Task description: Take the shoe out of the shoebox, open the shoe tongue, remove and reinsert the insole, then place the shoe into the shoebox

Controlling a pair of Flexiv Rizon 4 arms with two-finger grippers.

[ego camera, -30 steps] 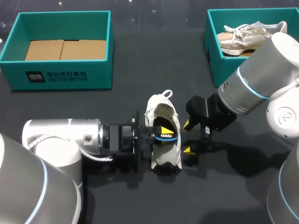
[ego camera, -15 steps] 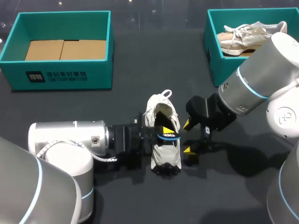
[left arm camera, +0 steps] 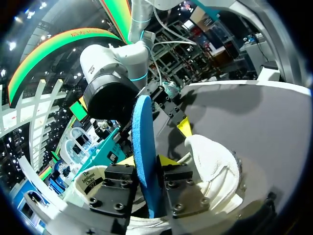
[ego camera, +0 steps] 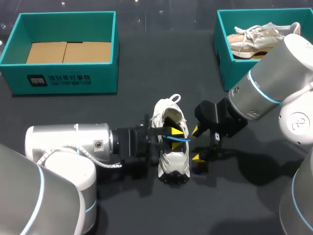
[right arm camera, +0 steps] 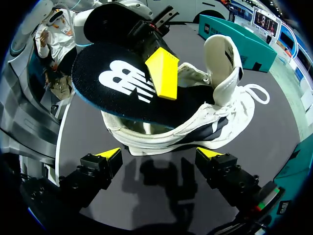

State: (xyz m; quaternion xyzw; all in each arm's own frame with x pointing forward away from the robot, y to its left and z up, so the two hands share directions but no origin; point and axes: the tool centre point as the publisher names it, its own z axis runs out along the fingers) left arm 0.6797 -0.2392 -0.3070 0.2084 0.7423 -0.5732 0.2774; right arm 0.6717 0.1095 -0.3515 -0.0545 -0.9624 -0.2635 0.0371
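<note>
Your right arm (ego camera: 274, 83) is covering one corner of the right shoebox (ego camera: 223, 58) and part of the beige shoe (ego camera: 252, 38) inside. The picture's edge is cutting that box off too. In the right wrist view, the insole (right arm camera: 122, 83) is hiding the white shoe's (right arm camera: 225, 105) opening and one finger of the left gripper (ego camera: 174, 136).
</note>
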